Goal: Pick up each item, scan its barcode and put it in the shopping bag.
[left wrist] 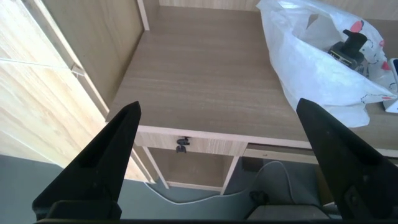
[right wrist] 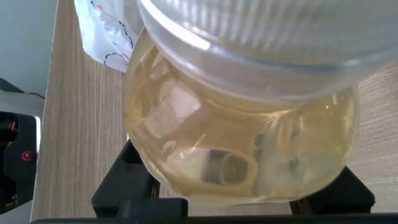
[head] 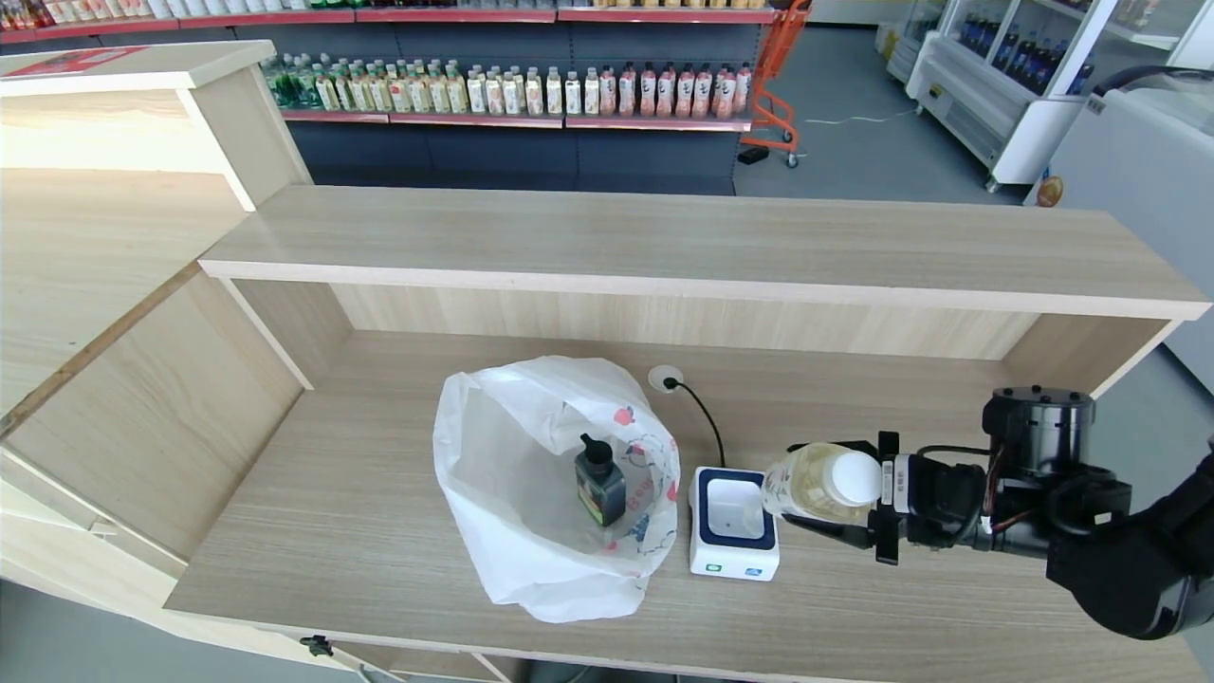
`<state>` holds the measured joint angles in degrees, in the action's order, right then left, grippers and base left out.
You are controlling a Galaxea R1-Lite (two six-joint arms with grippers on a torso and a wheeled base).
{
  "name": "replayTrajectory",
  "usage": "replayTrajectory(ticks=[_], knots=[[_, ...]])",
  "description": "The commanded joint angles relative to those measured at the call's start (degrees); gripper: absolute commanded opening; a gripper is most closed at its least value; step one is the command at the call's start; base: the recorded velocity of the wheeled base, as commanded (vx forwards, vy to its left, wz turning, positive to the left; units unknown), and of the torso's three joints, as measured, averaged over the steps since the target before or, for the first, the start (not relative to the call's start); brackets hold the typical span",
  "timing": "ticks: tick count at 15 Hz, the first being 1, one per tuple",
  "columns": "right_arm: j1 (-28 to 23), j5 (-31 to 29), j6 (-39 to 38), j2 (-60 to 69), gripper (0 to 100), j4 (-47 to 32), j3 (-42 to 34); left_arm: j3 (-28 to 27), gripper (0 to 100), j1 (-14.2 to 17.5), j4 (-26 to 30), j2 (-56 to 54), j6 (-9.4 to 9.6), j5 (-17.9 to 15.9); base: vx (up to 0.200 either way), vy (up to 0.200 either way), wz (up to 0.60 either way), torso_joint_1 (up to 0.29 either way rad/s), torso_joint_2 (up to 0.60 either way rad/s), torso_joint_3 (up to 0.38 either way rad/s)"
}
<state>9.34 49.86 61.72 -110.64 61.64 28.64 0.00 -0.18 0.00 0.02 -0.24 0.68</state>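
My right gripper (head: 823,489) is shut on a clear bottle (head: 818,484) of pale yellow drink with a white cap, held on its side just right of the white and blue barcode scanner (head: 732,523). Close up, the bottle (right wrist: 242,130) sits between the black fingers (right wrist: 134,186). The white shopping bag (head: 545,484) lies open on the counter, left of the scanner, with a dark bottle (head: 598,482) inside it. My left gripper (left wrist: 221,155) hangs open off the counter's near left edge, with the bag (left wrist: 317,56) and dark bottle (left wrist: 351,46) farther off.
The wooden counter (head: 379,531) has a raised back ledge (head: 683,242) and side walls. A black cable (head: 704,417) runs from the scanner to a hole in the counter. Shelves of drinks (head: 512,90) and coolers stand beyond.
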Motion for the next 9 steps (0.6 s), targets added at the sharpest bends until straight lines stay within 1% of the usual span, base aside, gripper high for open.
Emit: replayTrajectory(ticks=[1,3,5,6,7,9], knots=[[1.12,-0.03,0.42,-3.62,0,-0.11,0.9,0.0,100,0.01,0.0,-0.02,-0.02,0.02,0.0,0.0,0.0,0.0,0.0,0.0],[1.03,0.24,1.38,-4.85,0,-0.02,2.39,0.0,100,0.01,0.0,-0.02,0.07,0.02,0.0,0.0,0.0,0.0,0.0,0.0],[0.59,3.05,3.58,-6.96,0,0.24,5.73,0.0,100,0.01,0.0,-0.02,-0.02,0.02,0.0,0.0,0.0,0.0,0.0,0.0],[0.68,3.58,3.76,-8.98,0,0.33,8.81,0.0,100,0.01,0.0,-0.02,0.07,0.02,0.0,0.0,0.0,0.0,0.0,0.0],[0.95,3.84,3.85,-10.12,0,0.5,10.04,0.0,100,0.01,0.0,-0.02,-0.02,0.02,0.0,0.0,0.0,0.0,0.0,0.0],[1.38,4.37,3.58,-12.23,0,3.32,10.56,0.0,100,0.01,0.0,-0.02,-0.02,0.02,0.0,0.0,0.0,0.0,0.0,0.0]])
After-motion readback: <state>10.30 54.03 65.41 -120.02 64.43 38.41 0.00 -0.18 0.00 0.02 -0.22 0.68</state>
